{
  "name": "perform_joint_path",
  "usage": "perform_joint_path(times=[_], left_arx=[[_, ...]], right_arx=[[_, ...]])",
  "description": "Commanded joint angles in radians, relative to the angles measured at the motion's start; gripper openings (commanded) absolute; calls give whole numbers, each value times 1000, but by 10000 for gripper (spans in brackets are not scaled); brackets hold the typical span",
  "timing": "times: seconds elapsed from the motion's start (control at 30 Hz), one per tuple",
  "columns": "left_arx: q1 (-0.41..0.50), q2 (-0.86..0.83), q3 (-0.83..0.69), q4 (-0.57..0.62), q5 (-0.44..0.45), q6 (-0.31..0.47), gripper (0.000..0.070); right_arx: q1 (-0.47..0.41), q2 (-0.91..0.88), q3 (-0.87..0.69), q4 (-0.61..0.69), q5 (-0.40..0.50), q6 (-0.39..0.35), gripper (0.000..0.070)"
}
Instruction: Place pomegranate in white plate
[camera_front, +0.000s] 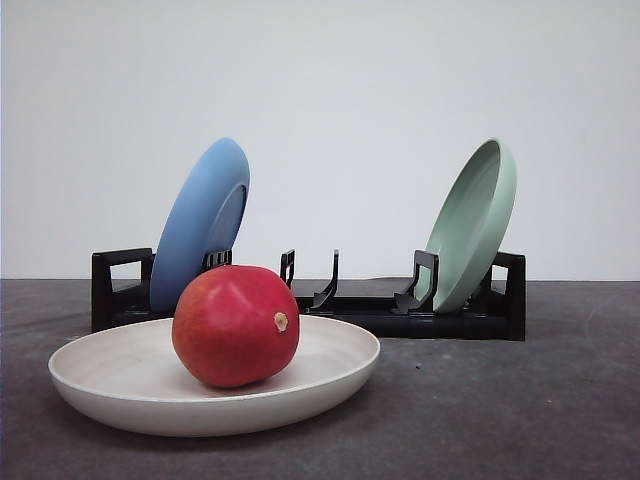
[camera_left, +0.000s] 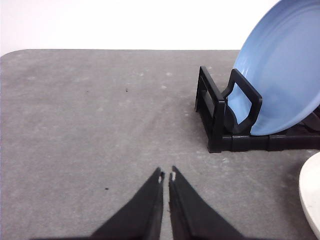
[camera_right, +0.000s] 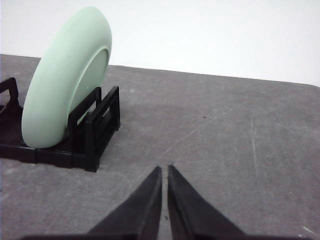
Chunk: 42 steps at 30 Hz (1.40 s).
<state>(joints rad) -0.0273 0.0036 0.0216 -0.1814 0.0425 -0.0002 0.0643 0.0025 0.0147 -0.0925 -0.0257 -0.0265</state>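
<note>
A glossy red pomegranate (camera_front: 236, 325) with a small tan nub rests inside the white plate (camera_front: 110, 385), which lies flat on the grey table in the front view's foreground. A sliver of that plate's rim (camera_left: 311, 197) shows in the left wrist view. My left gripper (camera_left: 166, 176) is shut with nothing in it, hovering over bare table to the left of the rack. My right gripper (camera_right: 164, 169) is also shut and empty, over bare table to the right of the rack.
A black dish rack (camera_front: 420, 312) stands behind the plate. A blue plate (camera_front: 200, 222) leans in its left end and a pale green plate (camera_front: 470, 225) in its right end. The same blue plate (camera_left: 282, 70) and green plate (camera_right: 65, 82) show in the wrist views.
</note>
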Motion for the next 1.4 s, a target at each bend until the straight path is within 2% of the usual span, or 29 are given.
perform_joint_path(times=[0.0,1.37], left_arx=[[1,-1,-10,-5,-1,8,0],[1,-1,-10,-5,-1,8,0]], right_arx=[[-1,1,-4,11,0,0,16],[-1,1,-4,11,0,0,16]])
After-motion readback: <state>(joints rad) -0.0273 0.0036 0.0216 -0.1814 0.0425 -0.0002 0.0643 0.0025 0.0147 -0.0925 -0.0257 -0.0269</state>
